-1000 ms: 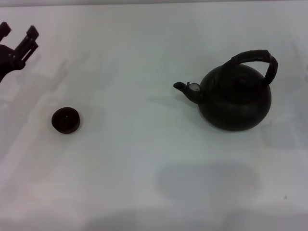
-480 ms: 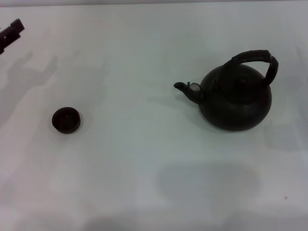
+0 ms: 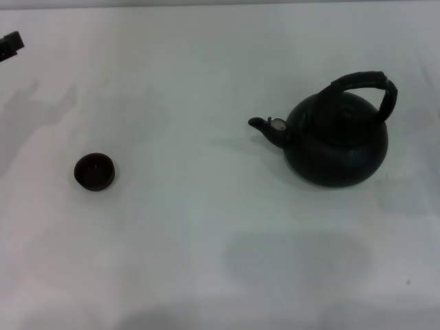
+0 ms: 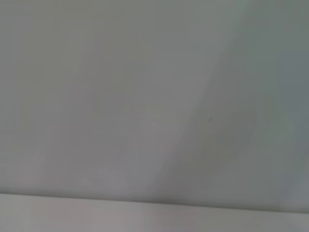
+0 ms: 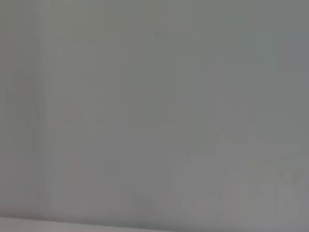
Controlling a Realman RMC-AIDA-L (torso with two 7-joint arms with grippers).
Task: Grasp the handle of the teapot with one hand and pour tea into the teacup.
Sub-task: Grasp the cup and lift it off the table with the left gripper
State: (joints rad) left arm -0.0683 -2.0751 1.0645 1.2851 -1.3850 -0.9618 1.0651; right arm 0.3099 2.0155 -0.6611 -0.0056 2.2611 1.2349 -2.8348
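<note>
The round matte black teapot (image 3: 337, 141) stands upright on the white table at the right, its short spout (image 3: 260, 124) pointing left. Its thick black ribbed handle (image 3: 364, 82) arches over the top. The tiny dark teacup (image 3: 94, 171) sits on the table at the left, far from the teapot. Only a black tip of my left gripper (image 3: 9, 45) shows at the far left edge, well above and behind the teacup. My right gripper is out of view. Both wrist views show mostly a plain grey wall above a strip of bare table.
The white table (image 3: 206, 240) stretches across the whole head view. Soft shadows lie at the left and at the front middle. The table shows as a pale strip in the left wrist view (image 4: 145, 200).
My left gripper has drawn back to the left, from plainly in view to only a tip at the frame edge. Teapot and teacup have not moved.
</note>
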